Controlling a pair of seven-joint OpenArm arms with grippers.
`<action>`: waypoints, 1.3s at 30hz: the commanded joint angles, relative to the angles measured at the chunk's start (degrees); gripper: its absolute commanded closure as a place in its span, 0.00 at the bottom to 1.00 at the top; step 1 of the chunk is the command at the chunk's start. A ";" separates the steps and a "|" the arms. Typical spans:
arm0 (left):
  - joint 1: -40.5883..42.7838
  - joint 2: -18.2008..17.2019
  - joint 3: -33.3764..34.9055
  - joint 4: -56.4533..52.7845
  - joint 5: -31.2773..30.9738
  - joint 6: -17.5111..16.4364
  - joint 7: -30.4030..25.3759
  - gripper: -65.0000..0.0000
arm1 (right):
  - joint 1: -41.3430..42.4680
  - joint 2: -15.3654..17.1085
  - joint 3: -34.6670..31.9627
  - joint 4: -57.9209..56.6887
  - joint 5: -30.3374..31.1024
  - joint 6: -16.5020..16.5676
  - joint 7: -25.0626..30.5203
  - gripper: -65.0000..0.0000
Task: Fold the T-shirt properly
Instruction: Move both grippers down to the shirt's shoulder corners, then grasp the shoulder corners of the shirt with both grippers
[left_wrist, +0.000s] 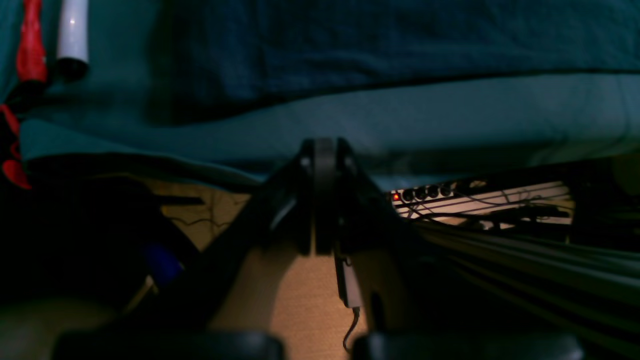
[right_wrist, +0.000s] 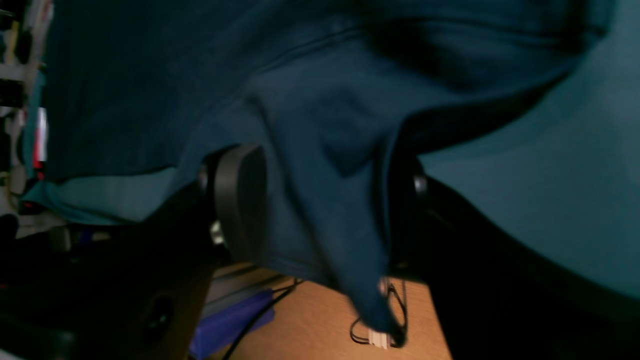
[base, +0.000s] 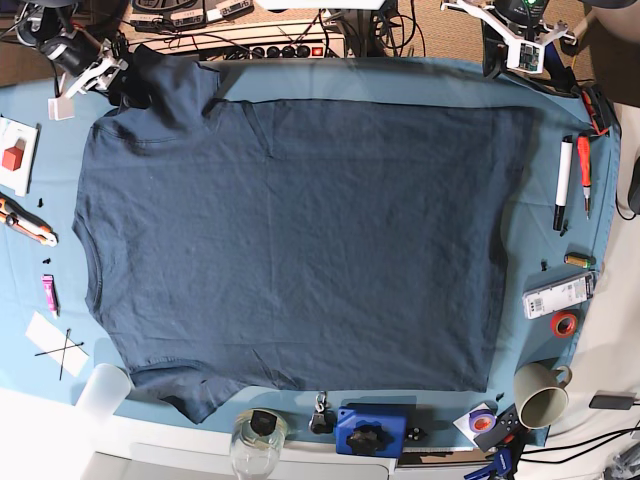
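Note:
The dark navy T-shirt (base: 300, 240) lies spread flat on the teal table cloth (base: 560, 90), neck to the left. Its far left sleeve (base: 160, 75) is bunched up at my right gripper (base: 120, 82). In the right wrist view that sleeve fabric (right_wrist: 320, 150) hangs between the fingers (right_wrist: 240, 200), which stand wide apart, so the right gripper (right_wrist: 320, 210) is open around it. My left gripper (left_wrist: 324, 200) is shut with nothing in it. It sits past the cloth's back edge near the far right corner (base: 503, 57), apart from the T-shirt (left_wrist: 375, 45).
A white marker (base: 563, 185) and a red pen (base: 585, 175) lie at the right edge, with a tape roll (base: 563, 323) and mug (base: 540, 395) below them. A glass (base: 257, 440) and blue tool (base: 370, 430) sit at the front. A power strip (base: 290, 45) lies behind the table.

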 joint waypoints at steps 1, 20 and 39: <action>0.35 -0.17 -0.11 0.96 -0.39 -0.22 -1.09 1.00 | -1.07 -0.24 -0.22 0.13 -2.73 -0.56 -3.21 0.46; -11.78 -0.22 -0.11 0.09 -13.73 21.05 8.87 0.80 | -1.53 -1.49 -0.22 0.13 -5.97 -0.56 -3.30 0.46; -19.06 -1.99 -10.99 -9.42 -26.45 14.71 12.20 0.80 | -1.51 -1.46 -0.22 0.13 -5.95 -0.56 -6.32 0.46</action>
